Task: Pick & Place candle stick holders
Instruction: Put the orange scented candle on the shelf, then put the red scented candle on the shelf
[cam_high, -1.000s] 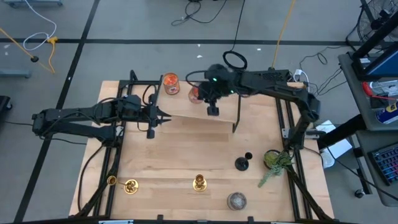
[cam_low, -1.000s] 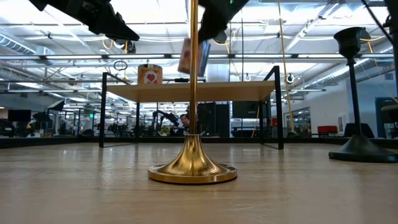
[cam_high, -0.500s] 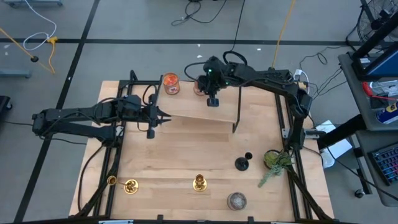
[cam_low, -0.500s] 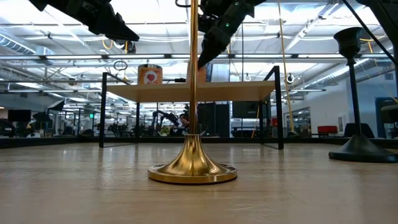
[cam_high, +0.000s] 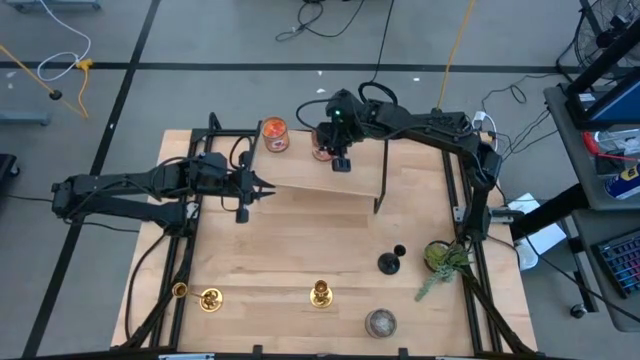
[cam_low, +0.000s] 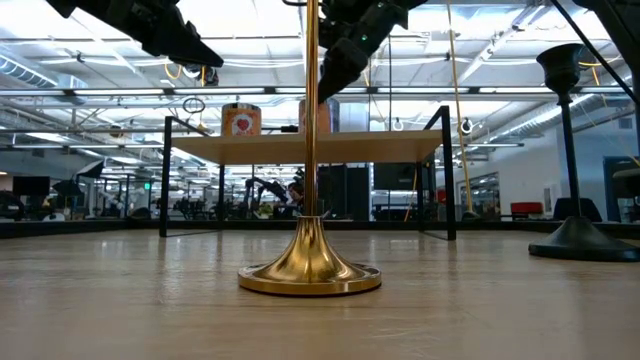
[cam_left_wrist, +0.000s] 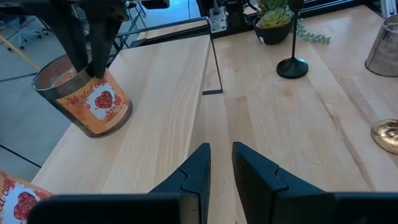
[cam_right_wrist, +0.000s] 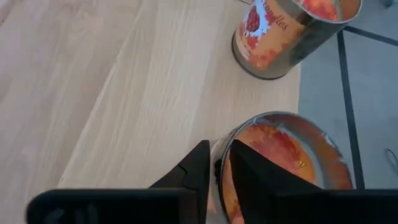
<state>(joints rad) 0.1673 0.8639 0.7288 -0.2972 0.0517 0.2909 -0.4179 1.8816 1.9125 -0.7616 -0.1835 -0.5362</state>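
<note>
The right gripper is at the back of the raised wooden shelf, and its jaws stand astride the glass rim of an orange jar candle, with only a narrow gap between them; I cannot tell if they still pinch the rim or have let it go. A second orange jar candle stands on the shelf just beside it. The left gripper hovers at the left end of the shelf, jaws slightly apart and holding nothing. The candle stick holders are all in front of the shelf, upright with vertical stems: the black holder is nearest to it, toward the right arm's side, the middle brass holder is farther forward, and the left brass holder is near the table's front-left corner. In my judgement the right arm is nearer to the black holder and the left arm to the left brass one.
</note>
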